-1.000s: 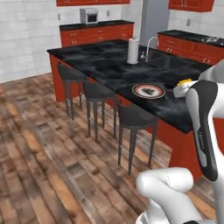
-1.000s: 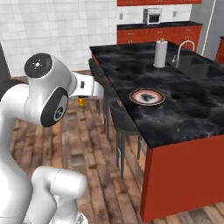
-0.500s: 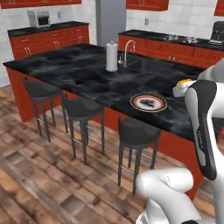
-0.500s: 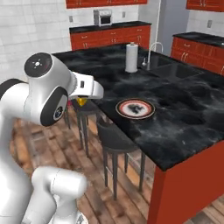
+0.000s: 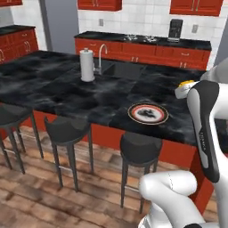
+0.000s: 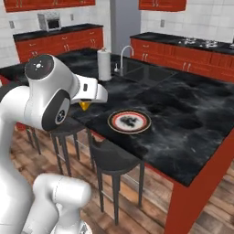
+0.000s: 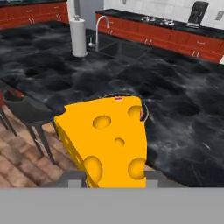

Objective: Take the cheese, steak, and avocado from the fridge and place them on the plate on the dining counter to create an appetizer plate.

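Note:
My gripper (image 7: 113, 179) is shut on the cheese (image 7: 107, 140), a yellow-orange wedge with holes. In the left base view the cheese (image 5: 186, 83) peeks out at the gripper (image 5: 183, 89), level with the dining counter (image 5: 67, 93), to the right of the plate (image 5: 131, 113). From the right, the cheese (image 6: 84, 105) hangs under the gripper (image 6: 87, 101), left of the white, dark-rimmed plate (image 6: 111, 122) near the counter's (image 6: 192, 119) stool-side edge. A dark design (image 6: 128, 121), not the steak, is on the plate. The grey fridge (image 6: 124, 18) stands far behind. The avocado is out of view.
A paper towel roll (image 5: 87, 65) and a faucet (image 5: 101, 52) with a sink stand at the island's far side. Dark stools (image 5: 67, 129) (image 5: 140, 149) line its near edge, one of them (image 6: 112, 157) right below the plate. Red cabinets run along the back wall.
The whole scene has shifted: the base has driven round the island and the plate is nearer. The cheese stays in the shut gripper.

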Motion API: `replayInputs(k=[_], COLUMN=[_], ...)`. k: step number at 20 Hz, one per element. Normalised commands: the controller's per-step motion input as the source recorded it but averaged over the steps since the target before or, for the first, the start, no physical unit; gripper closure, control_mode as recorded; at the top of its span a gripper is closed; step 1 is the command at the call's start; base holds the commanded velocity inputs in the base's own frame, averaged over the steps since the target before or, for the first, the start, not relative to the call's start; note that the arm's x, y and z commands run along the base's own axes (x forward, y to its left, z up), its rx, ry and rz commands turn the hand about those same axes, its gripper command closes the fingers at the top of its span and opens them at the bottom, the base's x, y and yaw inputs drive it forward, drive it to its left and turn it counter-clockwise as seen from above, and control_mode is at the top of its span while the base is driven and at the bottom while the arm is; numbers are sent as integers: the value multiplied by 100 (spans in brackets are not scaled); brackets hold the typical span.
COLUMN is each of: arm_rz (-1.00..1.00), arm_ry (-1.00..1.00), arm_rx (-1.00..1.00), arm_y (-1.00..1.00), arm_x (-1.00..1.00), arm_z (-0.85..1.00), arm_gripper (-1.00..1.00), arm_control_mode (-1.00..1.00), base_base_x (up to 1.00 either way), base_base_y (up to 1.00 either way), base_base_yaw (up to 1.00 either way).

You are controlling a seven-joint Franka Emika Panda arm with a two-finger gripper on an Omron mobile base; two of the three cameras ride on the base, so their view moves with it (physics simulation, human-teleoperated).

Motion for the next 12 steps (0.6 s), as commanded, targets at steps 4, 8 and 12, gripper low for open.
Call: replayInputs(k=[4,8,12], arm_rz=[0,0,0], arm_ry=[0,0,0], arm_rx=[0,0,0], arm_y=[0,0,0], arm_x=[0,0,0], arm_z=[0,0,0], arm_gripper=[100,100,100], arm_control_mode=[100,100,100], base_base_x=[66,79,81], base_base_y=[28,33,39], base_base_yaw=[-52,-47,-38])
